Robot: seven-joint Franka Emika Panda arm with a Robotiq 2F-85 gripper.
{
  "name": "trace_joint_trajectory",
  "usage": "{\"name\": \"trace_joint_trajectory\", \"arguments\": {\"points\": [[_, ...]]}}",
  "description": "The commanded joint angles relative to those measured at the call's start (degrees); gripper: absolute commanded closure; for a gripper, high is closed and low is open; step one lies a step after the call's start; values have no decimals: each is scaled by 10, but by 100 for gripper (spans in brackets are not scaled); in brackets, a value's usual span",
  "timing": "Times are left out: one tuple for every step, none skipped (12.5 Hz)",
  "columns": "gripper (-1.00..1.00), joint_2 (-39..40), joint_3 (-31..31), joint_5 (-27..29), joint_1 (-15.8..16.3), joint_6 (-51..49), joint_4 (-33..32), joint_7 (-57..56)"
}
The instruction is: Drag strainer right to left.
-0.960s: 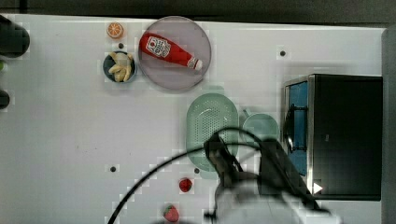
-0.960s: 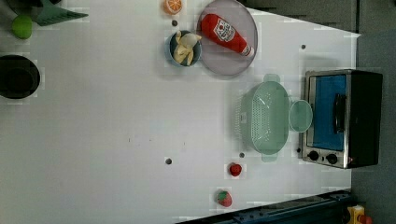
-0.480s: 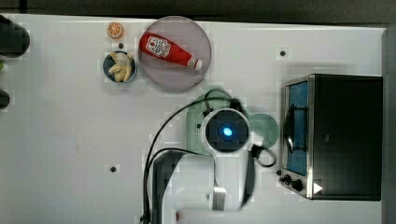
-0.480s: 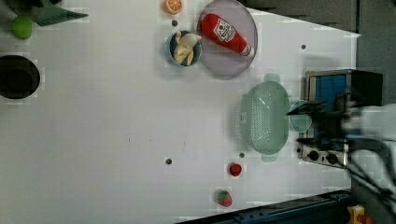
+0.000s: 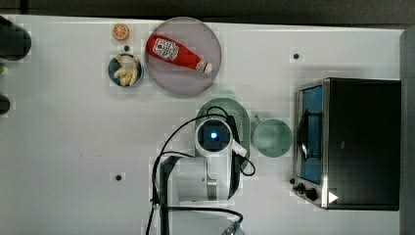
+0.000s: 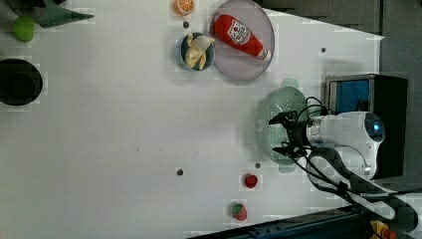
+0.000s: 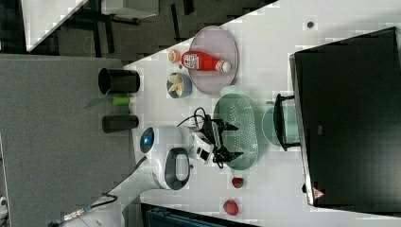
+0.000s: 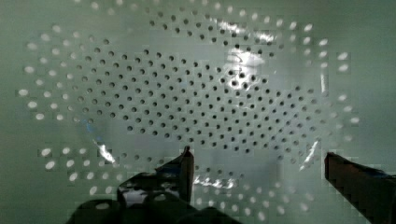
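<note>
1. Hovering over the pale sage-green oval plastic strainer [image 6: 278, 119], the gripper [image 6: 282, 132] has its two dark fingers [image 8: 180, 172] spread wide apart with nothing between them.
2. Seen from the wrist view, the strainer's perforated bowl [image 8: 201, 102] lies right under the fingers; whether the tips touch it cannot be told.
3. Placed on the white surface [image 5: 73, 137], the strainer [image 5: 222, 105] lies just beside a round pale-green mug [image 5: 272, 138] on the top view's right, with a black toaster oven [image 5: 357, 142] beyond it.
4. Near the strainer's far end tab sits a big grey round plate [image 5: 166, 78] carrying a red ketchup bottle [image 5: 176, 53].
5. Two small red fruits [image 6: 251, 180] lie near the strainer's other end in the left view.
</note>
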Motion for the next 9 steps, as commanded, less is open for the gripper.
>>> {"name": "trace_joint_trajectory", "arguments": {"points": [[-100,5,8,0,-1,70,11,80],[-100,19,12,0,0,84,12,80],[-100,30,18,0,2,92,12,80],[-100,36,20,1,3,92,12,80],[-100,38,24,1,4,92,12,80],[-100,39,29,1,7,92,12,80],[-100,40,34,2,11,92,13,80],[-100,40,37,4,16,91,14,81],[-100,40,39,7,22,91,15,82]]}}
